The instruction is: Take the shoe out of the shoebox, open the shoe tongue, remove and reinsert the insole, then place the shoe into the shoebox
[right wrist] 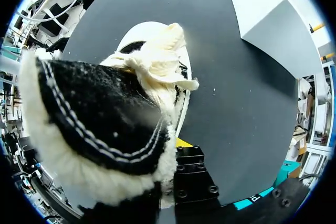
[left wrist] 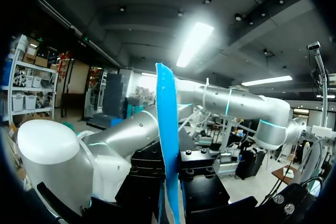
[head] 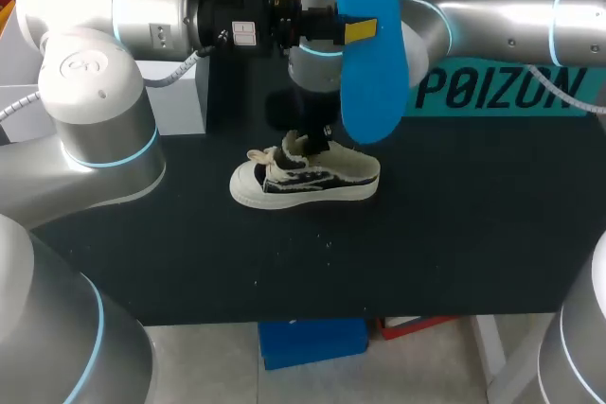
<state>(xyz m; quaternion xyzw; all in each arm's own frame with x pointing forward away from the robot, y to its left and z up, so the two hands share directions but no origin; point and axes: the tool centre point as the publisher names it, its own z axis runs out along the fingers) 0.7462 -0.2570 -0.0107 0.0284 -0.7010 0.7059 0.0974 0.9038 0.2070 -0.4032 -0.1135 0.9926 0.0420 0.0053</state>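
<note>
Black table (head: pixel 473 234) under everything. Teal shoebox (head: pixel 445 106) at far right edge. Shoe (head: pixel 305 177) sits on its sole near table's middle, toe toward left edge, heel toward right edge. Blue insole (head: pixel 371 63) up in air over heel end, looks stood on end. My left gripper (head: pixel 358 31) pinches insole flat from both sides. My right gripper (head: pixel 312 139) down at shoe's fluffy mouth; cannot tell its grip. Next, I think: left arm tips insole to lie along shoe, then slides it in.
</note>
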